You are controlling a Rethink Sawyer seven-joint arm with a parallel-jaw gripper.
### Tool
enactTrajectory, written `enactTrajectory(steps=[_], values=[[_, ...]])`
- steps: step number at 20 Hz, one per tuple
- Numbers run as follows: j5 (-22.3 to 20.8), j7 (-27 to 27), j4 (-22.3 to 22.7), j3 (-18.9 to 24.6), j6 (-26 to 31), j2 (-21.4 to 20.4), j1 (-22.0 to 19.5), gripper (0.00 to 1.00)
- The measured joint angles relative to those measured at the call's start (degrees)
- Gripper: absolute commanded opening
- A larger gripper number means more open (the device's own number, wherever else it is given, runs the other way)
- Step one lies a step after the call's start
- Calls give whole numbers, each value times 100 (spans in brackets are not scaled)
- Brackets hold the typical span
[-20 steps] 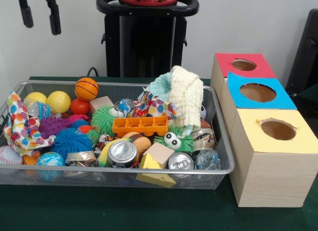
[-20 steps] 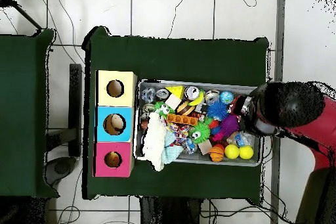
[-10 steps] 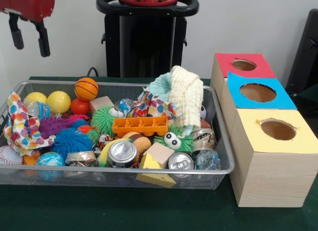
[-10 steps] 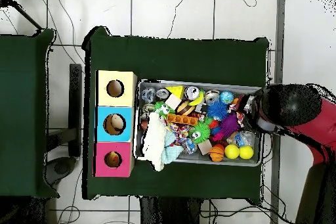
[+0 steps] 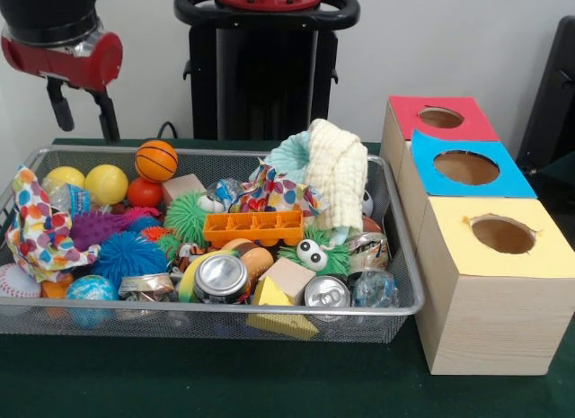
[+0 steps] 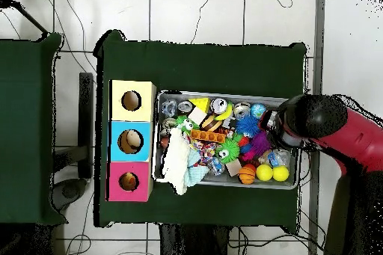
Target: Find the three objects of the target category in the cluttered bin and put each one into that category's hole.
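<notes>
In the front view the claw (image 5: 83,117) hung empty with its two fingers parted, just above the wire bin's (image 5: 269,315) back corner, so I judged the search step was in hand and the next move called for a descent onto one chosen piece; right below it lay two yellow balls (image 5: 106,183), beside them one small basketball (image 5: 156,160), and well off to the side two crushed cans (image 5: 221,277) and three wooden boxes (image 5: 496,283) with one hole each. In the overhead view the arm (image 6: 322,123) covered the claw over the bin's end farthest from the three holes, red (image 6: 129,182), blue (image 6: 130,141) and yellow (image 6: 131,101), with the two yellow balls just beside it.
</notes>
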Motion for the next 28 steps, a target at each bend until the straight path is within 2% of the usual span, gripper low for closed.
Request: enactTrajectory(steps=[7, 21, 28], values=[[2, 0, -135, 107, -47, 299, -1, 100], [-73, 0, -1083, 278, -43, 1060, -1, 100], [-327, 0, -1414, 327, 140, 1108, 36, 100]])
